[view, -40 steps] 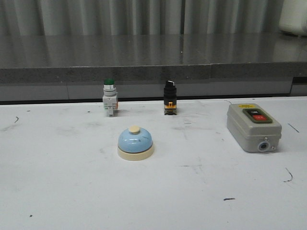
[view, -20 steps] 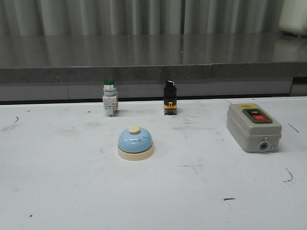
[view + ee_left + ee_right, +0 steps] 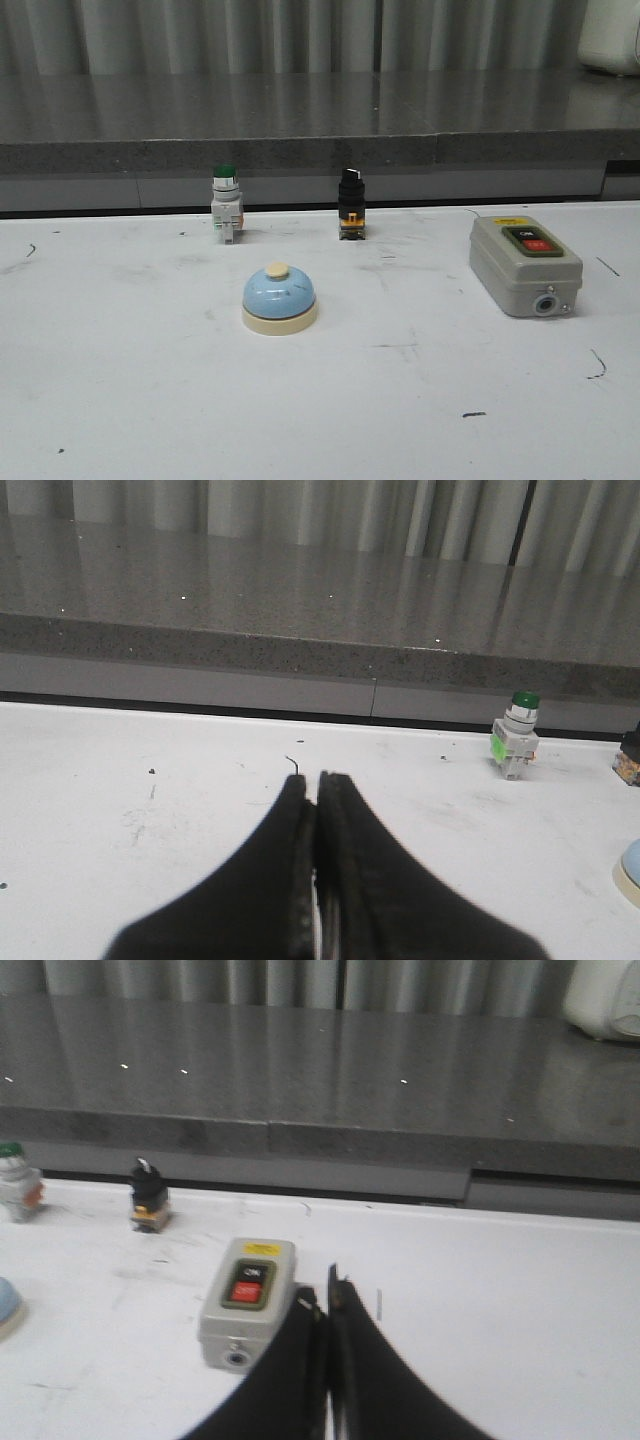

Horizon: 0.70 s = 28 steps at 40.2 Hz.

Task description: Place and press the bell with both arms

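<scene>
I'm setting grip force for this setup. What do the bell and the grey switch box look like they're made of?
The bell has a smooth light-blue dome with a soft sheen, probably painted metal, though glossy plastic can't be ruled out; its cream base and knob look like matte plastic. The switch box looks like matte grey cast metal or hard plastic, with rounded edges and dull highlights.

A light-blue dome, cream base and cream knob are seen on the bell (image 3: 279,299). The switch box (image 3: 525,265) is done in grey with red and black buttons. White, scuffed tabletop (image 3: 150,400).
</scene>
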Each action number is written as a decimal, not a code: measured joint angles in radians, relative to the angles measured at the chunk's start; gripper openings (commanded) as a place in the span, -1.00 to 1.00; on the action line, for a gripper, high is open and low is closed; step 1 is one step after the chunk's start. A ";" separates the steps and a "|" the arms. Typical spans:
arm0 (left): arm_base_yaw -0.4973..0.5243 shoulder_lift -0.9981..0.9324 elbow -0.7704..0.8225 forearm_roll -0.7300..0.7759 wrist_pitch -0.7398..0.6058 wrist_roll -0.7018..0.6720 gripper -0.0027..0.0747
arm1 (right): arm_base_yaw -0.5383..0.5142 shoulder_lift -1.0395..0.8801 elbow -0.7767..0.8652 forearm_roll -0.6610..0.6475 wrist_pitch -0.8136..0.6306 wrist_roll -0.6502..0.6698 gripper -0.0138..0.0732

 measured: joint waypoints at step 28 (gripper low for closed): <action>0.004 0.000 0.000 0.000 0.000 0.000 -0.98 | -0.056 -0.175 0.184 -0.040 0.090 -0.007 -0.84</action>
